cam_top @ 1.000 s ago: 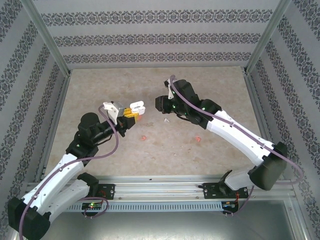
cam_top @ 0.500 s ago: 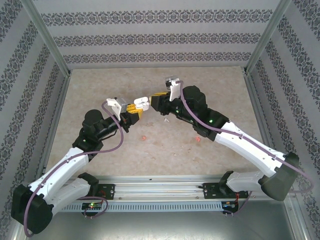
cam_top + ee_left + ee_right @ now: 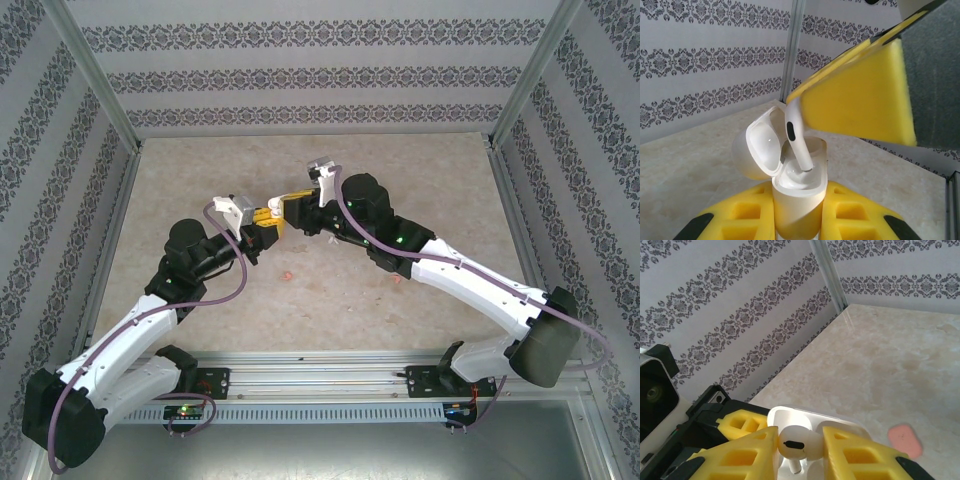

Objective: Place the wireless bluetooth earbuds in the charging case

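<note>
My L gripper [image 3: 266,220] is clamped on the white case [image 3: 799,192], held upright above the table, lid [image 3: 757,147] swung open to one side. My R gripper [image 3: 800,446] pinches a white earbud [image 3: 795,132] directly over the case. The bud's long axis is near vertical w/ a slight tilt, stem down, tip just inside the case's socket. My guess: R arm pushes straight down. A flat coral piece [image 3: 904,439] lies on the table, apart from the case. No readable text.

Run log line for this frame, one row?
left fingers shut on case | lid open | right fingers shut on white earbud | stem tip inside case, not seated | flat coral piece on table
</note>
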Available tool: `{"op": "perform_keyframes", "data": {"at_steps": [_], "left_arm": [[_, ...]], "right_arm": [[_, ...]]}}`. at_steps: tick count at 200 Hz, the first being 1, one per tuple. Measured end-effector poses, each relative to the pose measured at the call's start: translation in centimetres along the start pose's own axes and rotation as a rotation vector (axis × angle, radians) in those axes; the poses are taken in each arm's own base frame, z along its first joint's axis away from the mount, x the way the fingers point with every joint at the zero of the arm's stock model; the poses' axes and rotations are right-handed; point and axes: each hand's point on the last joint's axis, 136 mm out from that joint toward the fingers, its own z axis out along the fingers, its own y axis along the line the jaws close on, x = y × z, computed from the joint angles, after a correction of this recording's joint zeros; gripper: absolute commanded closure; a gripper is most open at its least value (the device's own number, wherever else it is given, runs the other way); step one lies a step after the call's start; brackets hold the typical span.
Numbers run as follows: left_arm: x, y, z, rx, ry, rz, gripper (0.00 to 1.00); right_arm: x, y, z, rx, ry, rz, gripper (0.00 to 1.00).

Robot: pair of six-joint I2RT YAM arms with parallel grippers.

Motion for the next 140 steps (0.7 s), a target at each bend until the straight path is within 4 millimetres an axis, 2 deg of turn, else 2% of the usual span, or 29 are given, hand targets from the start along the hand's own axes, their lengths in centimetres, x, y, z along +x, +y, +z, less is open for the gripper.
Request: {"op": "perform_keyframes", "data": {"at_steps": [62, 94, 140], "left_arm": [[-0.2, 0.2, -0.1, -0.014, -0.006, 0.002, 1.00], [-0.5, 0.0, -0.3, -0.013, -0.016, 0.007, 1.00], [-0.3, 0.2, -0.4, -0.023, -0.008, -0.005, 1.00]], "right_arm": [[-0.3, 1.0, 0.1, -0.025, -0.011, -0.011, 0.74], [0.3, 1.5, 0.5, -0.037, 0.002, -0.014, 0.74], [0.5, 1.4, 1.0, -0.026, 0.000, -0.018, 0.74]]}}
